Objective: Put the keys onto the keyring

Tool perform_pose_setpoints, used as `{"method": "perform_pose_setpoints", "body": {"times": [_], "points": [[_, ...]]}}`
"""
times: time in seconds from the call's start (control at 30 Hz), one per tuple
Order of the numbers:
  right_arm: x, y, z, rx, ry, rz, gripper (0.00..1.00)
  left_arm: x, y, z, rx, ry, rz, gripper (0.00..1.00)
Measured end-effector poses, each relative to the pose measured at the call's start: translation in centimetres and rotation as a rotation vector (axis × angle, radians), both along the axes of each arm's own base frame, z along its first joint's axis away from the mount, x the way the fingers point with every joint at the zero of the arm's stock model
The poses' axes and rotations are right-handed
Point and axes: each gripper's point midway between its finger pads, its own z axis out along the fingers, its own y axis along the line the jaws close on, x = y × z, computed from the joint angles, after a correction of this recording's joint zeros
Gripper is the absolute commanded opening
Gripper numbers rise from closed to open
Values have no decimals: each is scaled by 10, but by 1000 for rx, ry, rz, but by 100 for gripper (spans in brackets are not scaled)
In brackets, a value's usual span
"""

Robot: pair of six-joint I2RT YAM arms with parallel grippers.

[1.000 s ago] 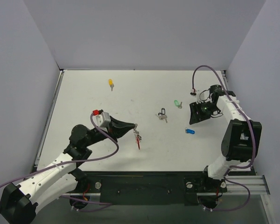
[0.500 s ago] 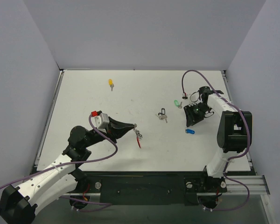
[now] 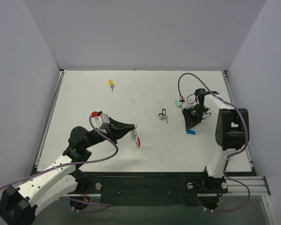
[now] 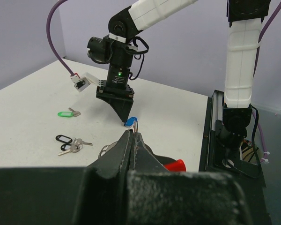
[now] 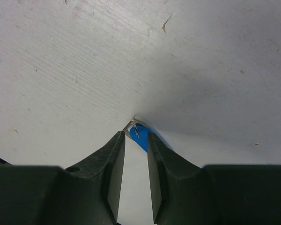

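One pickup under way: straddles blue key (image 5: 143, 138) at three o'clock with right gripper (image 5: 136, 137) parted, clenches keyring (image 3: 137, 140) in left gripper (image 3: 134, 126), probably needs a firm pinch next.

A white bench (image 3: 131, 93) is filling the middle of the overhead view, its surface carrying faint scuffs and specks. Plain pale lavender-grey walls are closing it in: a back wall (image 3: 145, 33) across the top, a left wall (image 3: 18, 93) and a right wall (image 3: 267, 84) slanting down the sides. Soft, even light is casting only weak shadows. Along the bottom edge a black plate (image 3: 140, 190) and a silver rail (image 3: 253, 183) are running, with dark floor (image 3: 277, 211) showing at lower right.
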Motion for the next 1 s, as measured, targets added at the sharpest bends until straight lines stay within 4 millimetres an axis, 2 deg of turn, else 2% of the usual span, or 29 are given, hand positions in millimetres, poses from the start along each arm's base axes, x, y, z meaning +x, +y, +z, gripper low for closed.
{"method": "perform_pose_setpoints", "body": {"times": [0.67,1.0], "points": [[2,1,0,-8,11,3,17,0,0,-1,1,1,0,0],[-3,3,-10,-11,59,9,14,0,0,-1,1,1,0,0]]}}
